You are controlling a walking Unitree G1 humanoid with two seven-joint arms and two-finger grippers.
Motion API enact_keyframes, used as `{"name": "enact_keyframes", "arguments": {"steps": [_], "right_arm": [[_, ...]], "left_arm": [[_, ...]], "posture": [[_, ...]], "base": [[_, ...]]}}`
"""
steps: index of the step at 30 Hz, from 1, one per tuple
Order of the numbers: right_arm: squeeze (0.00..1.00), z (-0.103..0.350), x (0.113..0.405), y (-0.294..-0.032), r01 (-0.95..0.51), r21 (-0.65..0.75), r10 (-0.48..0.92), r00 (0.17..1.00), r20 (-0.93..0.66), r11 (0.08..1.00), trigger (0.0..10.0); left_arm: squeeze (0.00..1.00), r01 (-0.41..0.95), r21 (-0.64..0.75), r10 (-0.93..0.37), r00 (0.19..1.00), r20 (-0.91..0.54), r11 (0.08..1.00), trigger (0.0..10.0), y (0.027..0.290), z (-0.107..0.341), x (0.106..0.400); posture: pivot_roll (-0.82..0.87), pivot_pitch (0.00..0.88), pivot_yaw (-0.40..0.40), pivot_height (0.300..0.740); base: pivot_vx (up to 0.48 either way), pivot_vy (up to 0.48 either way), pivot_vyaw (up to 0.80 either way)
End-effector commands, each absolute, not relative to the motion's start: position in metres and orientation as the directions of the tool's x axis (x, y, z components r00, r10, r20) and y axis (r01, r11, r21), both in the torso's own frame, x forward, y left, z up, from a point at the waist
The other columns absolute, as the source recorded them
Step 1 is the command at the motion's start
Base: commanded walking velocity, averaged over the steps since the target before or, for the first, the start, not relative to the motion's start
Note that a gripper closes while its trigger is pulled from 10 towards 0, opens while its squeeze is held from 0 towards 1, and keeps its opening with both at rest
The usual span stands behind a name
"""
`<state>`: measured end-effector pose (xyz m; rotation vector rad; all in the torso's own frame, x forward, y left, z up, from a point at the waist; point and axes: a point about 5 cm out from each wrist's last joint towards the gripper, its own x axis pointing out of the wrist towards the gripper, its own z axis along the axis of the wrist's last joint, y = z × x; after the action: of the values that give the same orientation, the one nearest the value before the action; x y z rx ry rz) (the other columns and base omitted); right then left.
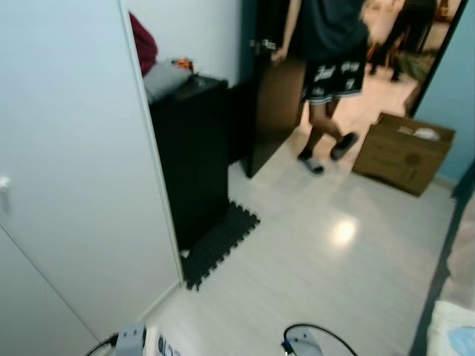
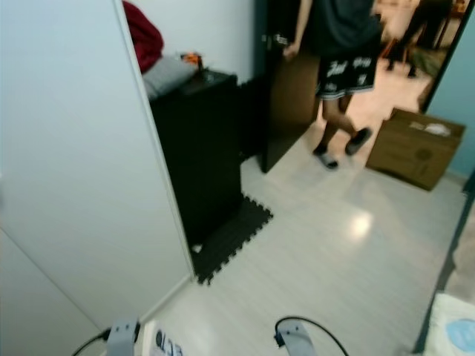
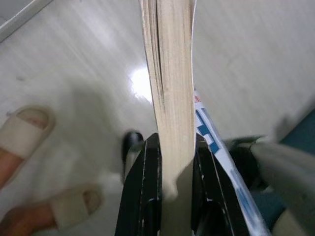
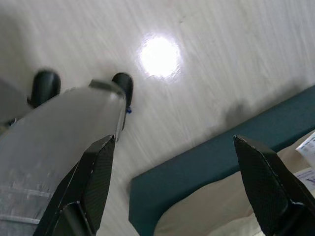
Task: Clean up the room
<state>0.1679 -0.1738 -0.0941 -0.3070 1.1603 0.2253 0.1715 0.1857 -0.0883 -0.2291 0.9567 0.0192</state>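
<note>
Status: transport phase. The robot stands on the pale floor [image 1: 326, 252] of a small bedroom, carrying one item, with no drop-off point reached yet.

Left gripper [image 3: 170, 162]: the two black fingers [image 3: 145, 196] are clamped against both faces of a book [image 3: 170, 73], held by its lower part with the page edges facing the wrist camera. The book stands roughly upright between the jaws; a blue-and-white printed cover shows along one side. In the head views its corner appears low at 7 o'clock, beside the left arm.

Right gripper [image 4: 197, 191]: the fingers are spread wide and hold nothing. It hangs over the floor next to a dark teal bed frame [image 4: 206, 167].

Surroundings, taken from the robot's position:
- 9 to 11 o'clock: a white wardrobe door [image 1: 74, 163], close by.
- 11 o'clock: a black cabinet [image 1: 193, 148] with folded clothes [image 1: 165, 78] on top, standing on a dark foam mat [image 1: 219, 245].
- 12 o'clock: a dark open door [image 1: 271, 96], with a person [image 1: 330, 67] in the doorway.
- 1 to 2 o'clock: an open cardboard box [image 1: 404, 152] on the floor.
- 4 o'clock: the bed edge.

In the left wrist view, sandalled feet [image 3: 29, 132] of someone show beside the robot.

Next move, as a judgement: choose a resting place for the book. The cabinet top or the cardboard box look the likeliest candidates; which is intended cannot be told. Either requires walking forward, so keep the grip firm, keep the right arm clear of the bed, and wait until the person has left the path.
</note>
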Motion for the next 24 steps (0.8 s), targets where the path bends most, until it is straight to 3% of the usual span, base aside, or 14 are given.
{"name": "enact_keyframes", "arguments": {"steps": [1,4,8,13,16,24], "right_arm": [[0.00,-0.096,0.164,-0.167,-0.318,-0.095,0.033,0.374,-0.927,0.943,10.0],[0.00,-0.096,0.164,-0.167,-0.319,-0.095,0.033,0.373,-0.927,0.943,10.0],[0.00,-0.096,0.164,-0.168,-0.311,-0.099,0.030,0.385,-0.922,0.945,10.0],[0.00,-0.102,0.144,-0.185,-0.304,-0.104,0.016,0.367,-0.930,0.947,10.0],[0.00,-0.106,0.128,-0.196,-0.310,-0.110,0.001,0.336,-0.942,0.944,10.0],[0.00,-0.105,0.129,-0.202,-0.292,-0.113,-0.010,0.333,-0.943,0.950,10.0]], "left_arm": [[0.00,-0.127,-0.164,-0.071,0.540,-0.839,0.978,10.0,0.191,-0.093,0.160],[0.00,-0.128,-0.165,-0.071,0.538,-0.840,0.978,10.0,0.191,-0.093,0.160],[0.00,-0.130,-0.169,-0.074,0.540,-0.839,0.977,10.0,0.189,-0.093,0.160],[0.00,-0.128,-0.170,-0.075,0.541,-0.838,0.977,10.0,0.189,-0.093,0.161],[0.00,-0.132,-0.168,-0.070,0.543,-0.837,0.977,10.0,0.191,-0.092,0.161],[0.00,-0.130,-0.172,-0.075,0.542,-0.837,0.977,10.0,0.189,-0.093,0.161]], "posture": [[-0.04,0.000,-0.005,0.740],[-0.05,0.000,-0.005,0.740],[-0.04,0.000,-0.001,0.740],[-0.04,0.000,-0.003,0.740],[-0.04,0.000,-0.005,0.740],[-0.04,0.000,-0.006,0.740]], "base": [[0.322,0.000,-0.79],[0.326,0.000,-0.78],[0.326,0.000,0.00],[0.326,0.000,0.00],[0.326,0.000,-0.77],[0.326,0.000,-0.78]]}}
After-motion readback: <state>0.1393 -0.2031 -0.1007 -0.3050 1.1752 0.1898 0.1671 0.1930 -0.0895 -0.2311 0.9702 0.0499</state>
